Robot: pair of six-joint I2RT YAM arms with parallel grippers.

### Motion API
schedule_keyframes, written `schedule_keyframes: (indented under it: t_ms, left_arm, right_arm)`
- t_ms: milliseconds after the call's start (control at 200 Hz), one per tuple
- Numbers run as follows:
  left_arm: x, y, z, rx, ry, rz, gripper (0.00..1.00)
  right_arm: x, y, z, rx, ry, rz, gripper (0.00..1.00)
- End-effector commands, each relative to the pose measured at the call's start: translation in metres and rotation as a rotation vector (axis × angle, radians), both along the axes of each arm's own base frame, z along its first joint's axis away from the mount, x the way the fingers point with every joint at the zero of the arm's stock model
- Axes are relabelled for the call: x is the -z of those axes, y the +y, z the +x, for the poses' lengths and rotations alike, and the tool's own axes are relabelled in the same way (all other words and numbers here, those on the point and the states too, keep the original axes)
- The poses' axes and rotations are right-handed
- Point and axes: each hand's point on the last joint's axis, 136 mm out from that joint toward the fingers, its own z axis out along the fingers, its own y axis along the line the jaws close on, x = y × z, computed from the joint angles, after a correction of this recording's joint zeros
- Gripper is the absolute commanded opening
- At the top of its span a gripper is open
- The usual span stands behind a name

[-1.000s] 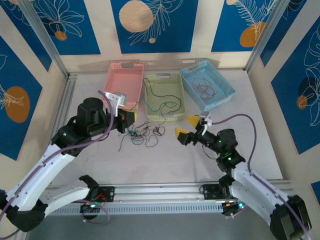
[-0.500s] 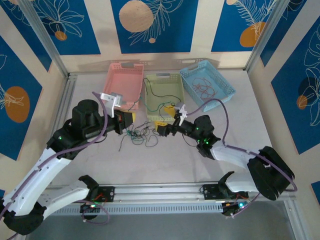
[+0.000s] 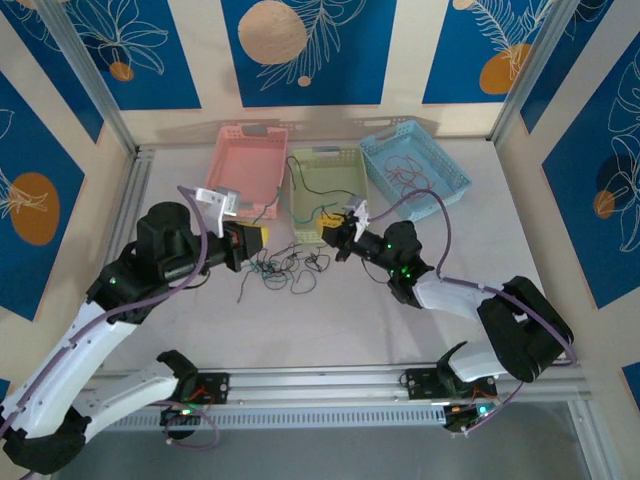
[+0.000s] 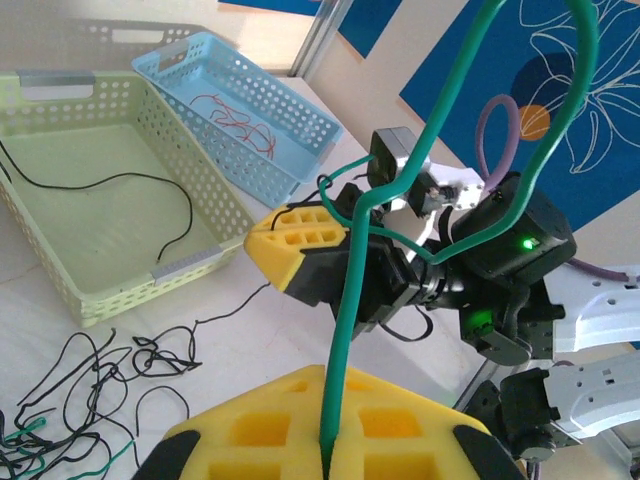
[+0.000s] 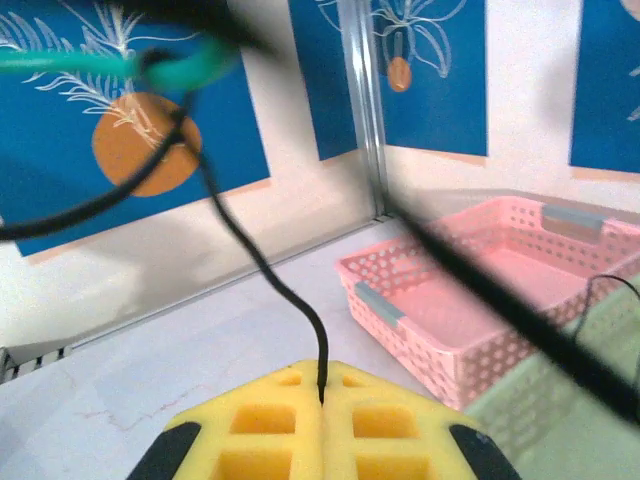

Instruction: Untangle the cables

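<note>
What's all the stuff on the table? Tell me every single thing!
pink basket: one, pink, back left
green basket: one, pale green, back middle
blue basket: one, light blue, back right
red cables: several, red, in the blue basket
loose cable: one, black, in the green basket
cable clump: one tangle, black and green, in front of the green basket
table: one, pale grey
green cable: one, green, pinched by the left gripper
black cable: one, black, pinched by the right gripper
left gripper: one, yellow pads, shut
right gripper: one, yellow pads, shut
</note>
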Motion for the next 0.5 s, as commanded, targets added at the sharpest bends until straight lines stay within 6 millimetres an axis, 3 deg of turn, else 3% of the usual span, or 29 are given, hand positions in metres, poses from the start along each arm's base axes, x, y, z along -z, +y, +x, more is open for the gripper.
schedule_keyframes:
  t_ms: [0,115,290,495]
  left_arm:
    - [-0.026,0.008,-0.011,0.004,-0.052,-0.031,0.0]
    - [-0.031,0.016,-0.022,0.006,-0.061,-0.036,0.0]
    - [-0.04,0.042,-0.043,-0.027,-0.097,-0.007,0.0]
    - [-0.045,0.078,-0.057,-0.126,-0.151,0.076,0.0]
  right_arm:
    - [0.007,-0.016,0.008,0.041,0.015,0.003,0.0]
    - [0.025,-0.04,0.027,0.149,0.071,-0.012,0.0]
    - [0.049,-0.099,0.06,0.364,0.23,0.063,0.0]
    - [0.067,-0.127,0.068,0.487,0.32,0.08,0.0]
